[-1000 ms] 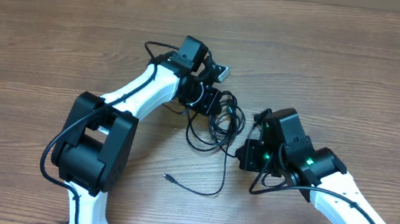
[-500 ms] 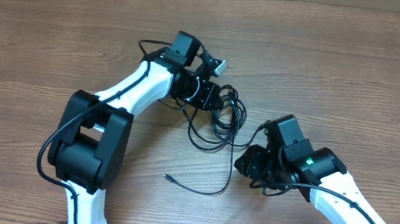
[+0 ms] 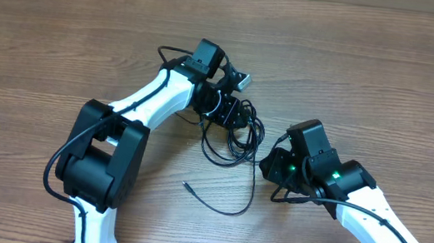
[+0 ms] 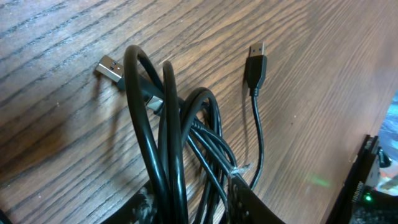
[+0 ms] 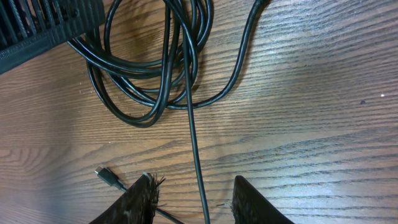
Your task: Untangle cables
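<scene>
Sitting on the table (image 3: 392, 69) between both arms, cables (image 3: 236, 137) form a loose tangle. Left end effector (image 4: 194, 210) straddles the bundle, can't tell if gripping. Right end effector (image 5: 194, 199) narrowly open, one strand lying below its fingers.

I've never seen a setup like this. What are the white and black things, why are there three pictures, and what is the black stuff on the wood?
Those are two robot arms, the left arm and the right arm, at a wooden table. The wide picture looks straight down from above. The other two come from small cameras on each arm's wrist, looking past its own two-fingered tool. The black stuff is a tangle of thin cables with plug ends, which the arms are meant to untangle. The bundle runs between the fingers of the left tool, but I cannot tell whether it is squeezing. The right tool stands open, with a single strand lying loosely below its fingers. One plug end lies free on the wood.
</scene>
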### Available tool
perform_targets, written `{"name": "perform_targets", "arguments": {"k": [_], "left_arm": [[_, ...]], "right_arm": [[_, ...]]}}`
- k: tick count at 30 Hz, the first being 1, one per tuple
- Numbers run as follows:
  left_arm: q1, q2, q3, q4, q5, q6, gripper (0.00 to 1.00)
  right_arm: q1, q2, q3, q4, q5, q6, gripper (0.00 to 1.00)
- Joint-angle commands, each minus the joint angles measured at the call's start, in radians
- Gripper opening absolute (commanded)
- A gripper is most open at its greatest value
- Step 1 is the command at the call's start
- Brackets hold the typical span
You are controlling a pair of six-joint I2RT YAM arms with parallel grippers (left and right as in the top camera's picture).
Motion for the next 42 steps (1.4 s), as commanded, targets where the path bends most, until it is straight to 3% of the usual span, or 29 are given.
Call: {"name": "perform_targets", "arguments": {"k": [1, 5, 9, 14, 21, 22, 25, 27, 29, 32, 34, 38, 40, 42], "left_arm": [[-0.009, 0.007, 0.021, -0.013, -0.037, 0.011, 0.35], [-0.021, 0.007, 0.009, -0.024, -0.069, 0.011, 0.43], [-0.043, 0.007, -0.027, 0.011, -0.068, -0.007, 0.42], [-0.061, 0.007, -0.040, 0.028, -0.079, -0.011, 0.32], [-0.066, 0.007, -0.053, 0.008, -0.172, -0.060, 0.33], [-0.066, 0.007, -0.061, 0.014, -0.175, -0.064, 0.32], [-0.066, 0.007, -0.083, 0.047, -0.175, -0.090, 0.11], [-0.066, 0.007, -0.090, 0.063, -0.174, -0.101, 0.09], [-0.066, 0.007, -0.090, 0.064, -0.174, -0.101, 0.18], [-0.066, 0.007, -0.090, 0.065, -0.174, -0.101, 0.23], [-0.066, 0.007, -0.091, 0.066, -0.174, -0.100, 0.17], [-0.066, 0.007, -0.091, 0.067, -0.175, -0.100, 0.14], [-0.066, 0.007, -0.091, 0.066, -0.175, -0.100, 0.05], [-0.066, 0.007, -0.091, 0.066, -0.174, -0.100, 0.04]], "right_arm": [[0.005, -0.002, 0.025, 0.007, 0.039, -0.004, 0.38], [0.005, -0.002, 0.025, 0.019, 0.066, -0.008, 0.37], [0.005, -0.002, 0.025, 0.050, 0.069, -0.050, 0.37], [0.005, -0.002, 0.025, 0.068, 0.088, -0.087, 0.37], [0.005, 0.024, 0.025, 0.073, 0.106, -0.087, 0.37], [0.005, 0.032, 0.025, 0.076, 0.106, -0.087, 0.37], [0.005, 0.068, 0.025, 0.106, 0.102, -0.111, 0.36], [0.005, 0.094, 0.025, 0.129, 0.101, -0.145, 0.36], [0.005, 0.121, 0.025, 0.151, 0.101, -0.188, 0.36], [0.005, 0.168, 0.025, 0.183, 0.101, -0.241, 0.36], [0.005, 0.201, 0.025, 0.209, 0.101, -0.269, 0.36], [0.005, 0.252, 0.025, 0.273, 0.102, -0.288, 0.36], [0.005, 0.264, 0.025, 0.301, 0.103, -0.323, 0.36], [0.005, 0.271, 0.025, 0.335, 0.103, -0.367, 0.36]]}}
